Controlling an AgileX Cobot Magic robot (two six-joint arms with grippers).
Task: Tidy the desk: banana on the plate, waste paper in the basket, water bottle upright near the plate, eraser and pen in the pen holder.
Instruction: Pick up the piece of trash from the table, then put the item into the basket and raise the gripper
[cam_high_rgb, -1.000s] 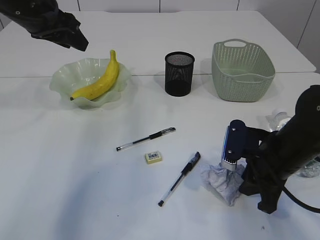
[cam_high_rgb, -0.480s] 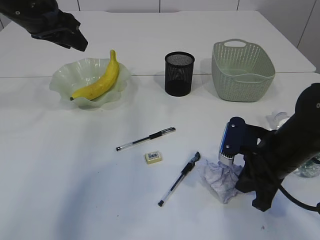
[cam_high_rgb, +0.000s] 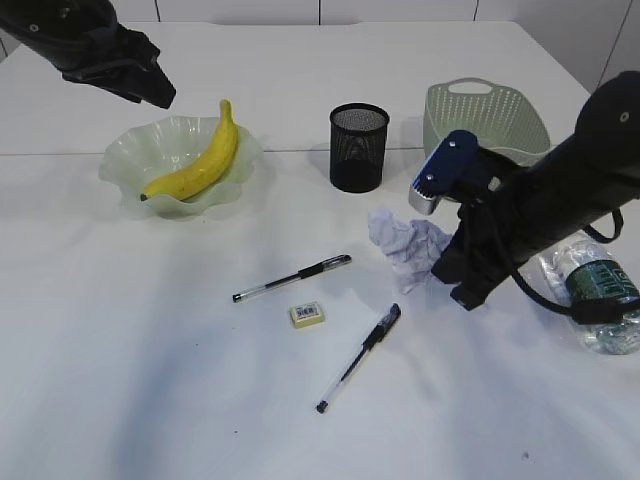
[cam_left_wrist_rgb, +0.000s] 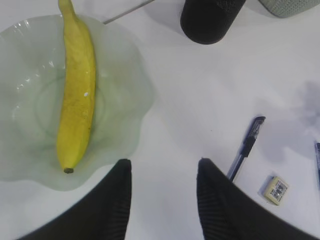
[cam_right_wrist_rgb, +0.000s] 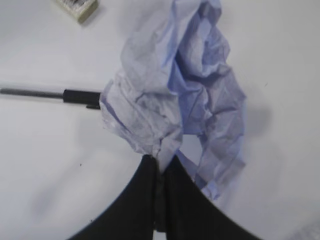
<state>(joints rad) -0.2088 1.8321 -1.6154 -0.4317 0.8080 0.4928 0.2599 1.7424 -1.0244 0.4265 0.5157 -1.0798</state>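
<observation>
Black-shelled right arm (cam_high_rgb: 560, 200), blue-and-silver wrist block (cam_high_rgb: 440, 172), black looping cable (cam_high_rgb: 560, 305), ribbed black end effector fingers (cam_left_wrist_rgb: 220, 205)

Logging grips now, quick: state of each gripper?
Left gripper: open, holding nothing.
Right gripper: closed on the waste paper.

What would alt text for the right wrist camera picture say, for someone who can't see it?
The right tool, two dark fingers pressed together, pinches the edge of a crumpled pale lilac waste paper above the white desk. Part of a black pen pokes out from behind the paper at left, and a corner of the eraser shows at the top edge.
</observation>
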